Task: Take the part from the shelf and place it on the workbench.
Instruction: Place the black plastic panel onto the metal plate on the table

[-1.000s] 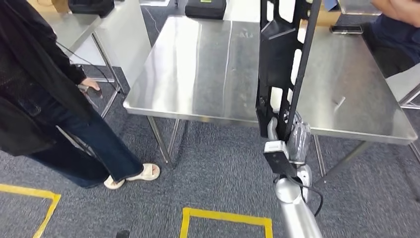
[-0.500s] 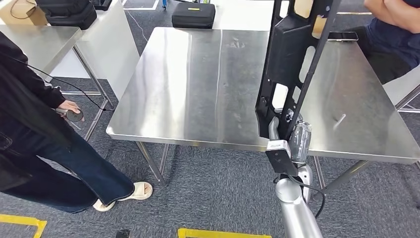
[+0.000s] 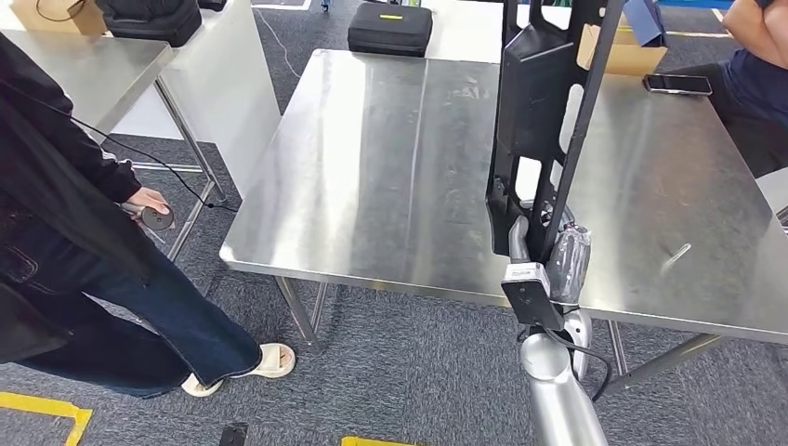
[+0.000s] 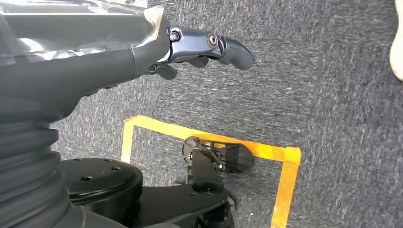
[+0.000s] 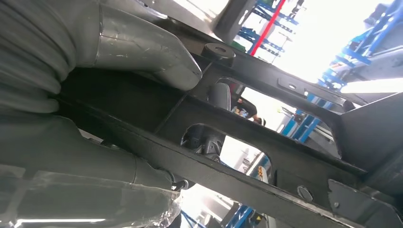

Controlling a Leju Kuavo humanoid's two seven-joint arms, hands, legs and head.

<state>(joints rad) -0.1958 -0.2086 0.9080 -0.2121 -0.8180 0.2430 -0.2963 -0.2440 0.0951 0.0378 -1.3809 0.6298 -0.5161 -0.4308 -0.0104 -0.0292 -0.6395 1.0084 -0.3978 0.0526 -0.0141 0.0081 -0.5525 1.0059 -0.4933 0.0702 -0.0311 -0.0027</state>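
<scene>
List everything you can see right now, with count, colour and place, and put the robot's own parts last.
Part: one, black, long frame with cut-outs, held upright over the workbench's near edge.
Workbench: one, bare steel, ahead of the robot.
Phone: one, dark, far right of the workbench.
Case: one, black, on the floor beyond the workbench.
Cardboard box: one, brown, far edge of the workbench, partly behind the part.
Side table: one, steel, far left.
Floor tape: yellow, on grey carpet.
Person: one, dark clothes, standing left.
Seated person: one, far right, partly cut off.
Right hand: grips the part's lower end.
Left hand: hangs over the carpet, fingers open, holding nothing.
</scene>
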